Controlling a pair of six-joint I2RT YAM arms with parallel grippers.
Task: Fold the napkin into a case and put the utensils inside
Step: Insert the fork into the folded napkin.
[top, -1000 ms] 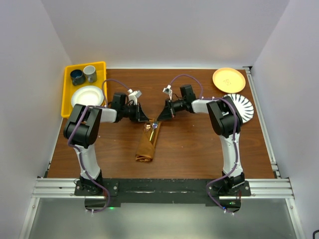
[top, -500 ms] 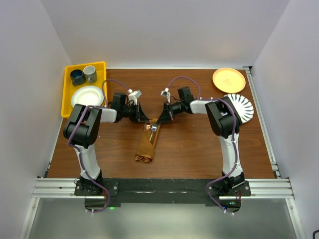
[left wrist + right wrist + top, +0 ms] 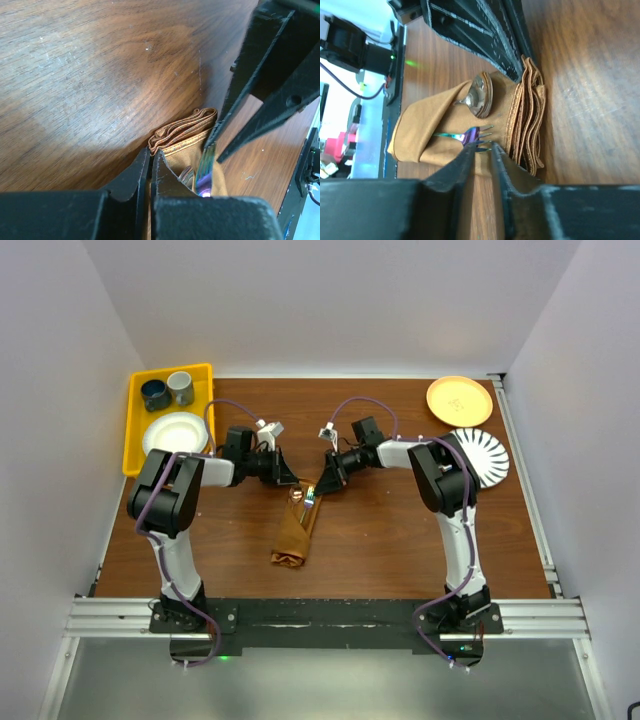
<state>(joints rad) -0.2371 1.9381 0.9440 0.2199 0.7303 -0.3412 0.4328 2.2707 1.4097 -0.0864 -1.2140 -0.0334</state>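
Three plain white walls (image 3: 330,310) enclose a brown wood-grain bench (image 3: 390,530); left tool (image 3: 152,152), pressed together, sits at the case (image 3: 175,131) mouth; right tool (image 3: 484,149) opens at a fork's tines.

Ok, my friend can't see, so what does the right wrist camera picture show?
A folded rust-brown cloth case lies on a wooden table, with a spoon and a shiny fork poking out of it. The black fingertips of the right gripper sit right at the fork's tines.

Plain white walls (image 3: 330,310) enclose a brown wooden table (image 3: 390,535); even, soft light.
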